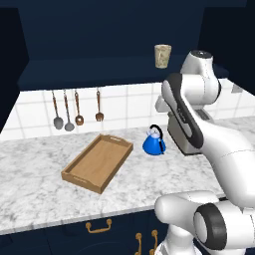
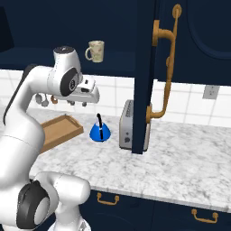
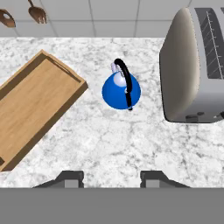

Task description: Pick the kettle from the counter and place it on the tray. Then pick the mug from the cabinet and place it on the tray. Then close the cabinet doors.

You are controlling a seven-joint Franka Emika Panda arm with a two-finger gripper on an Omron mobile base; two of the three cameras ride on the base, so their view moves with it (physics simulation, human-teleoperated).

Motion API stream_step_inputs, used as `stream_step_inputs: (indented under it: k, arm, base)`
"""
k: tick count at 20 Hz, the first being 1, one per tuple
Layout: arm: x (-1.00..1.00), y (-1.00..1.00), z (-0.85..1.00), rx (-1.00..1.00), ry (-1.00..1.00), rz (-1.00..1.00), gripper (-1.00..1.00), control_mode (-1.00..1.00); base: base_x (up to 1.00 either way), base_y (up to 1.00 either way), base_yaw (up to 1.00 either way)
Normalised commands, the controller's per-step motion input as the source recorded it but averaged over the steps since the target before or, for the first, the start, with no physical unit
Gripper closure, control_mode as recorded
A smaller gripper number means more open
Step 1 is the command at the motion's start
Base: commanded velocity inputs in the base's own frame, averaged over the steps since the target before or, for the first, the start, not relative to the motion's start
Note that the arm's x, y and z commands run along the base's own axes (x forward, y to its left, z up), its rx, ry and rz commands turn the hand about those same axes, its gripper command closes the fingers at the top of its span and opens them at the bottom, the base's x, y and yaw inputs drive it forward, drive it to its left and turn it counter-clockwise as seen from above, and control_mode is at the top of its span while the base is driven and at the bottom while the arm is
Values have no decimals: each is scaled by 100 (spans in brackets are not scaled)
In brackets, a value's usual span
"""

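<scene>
The pincer (image 3: 111, 177) hung open and empty above the small blue cone-shaped kettle (image 3: 121, 89), which stood on the marbled table (image 3: 113, 144) between wooden tray (image 3: 30, 109) and silver toaster (image 3: 192, 65).

The counter (image 1: 45, 184) runs left to right, with drawers (image 1: 99, 230) below its near edge and a tiled wall (image 1: 124, 102) along its far edge. The tray (image 1: 98, 162) lies on the counter toward the left, set at an angle. The kettle (image 1: 154, 142) stands on the counter just right of the tray, apart from it. The toaster (image 2: 131, 125) stands right of the kettle, near the wall. Utensils (image 1: 77, 109) hang on the wall behind the tray. The cabinet (image 1: 99, 50) sits above the wall, and the mug (image 1: 162, 56) stands on its shelf, above the kettle. A cabinet door (image 2: 146, 76) stands open, right of the toaster. The gripper (image 3: 111, 179) hangs above the counter, nearer than the kettle.
</scene>
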Motion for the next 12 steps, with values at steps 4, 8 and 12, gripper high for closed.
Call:
stream_step_inputs:
  k: [4, 8, 12]
  arm:
    - [-10, 1, -6, -1, 0, 0, -100, -100]
    - [-19, 5, -38, -4, -2, 0, -100, -100]
    - [-4, 0, -41, -2, 0, 0, -100, -100]
  base:
    - [0, 0, 0]
    - [0, 0, 0]
    - [0, 0, 0]
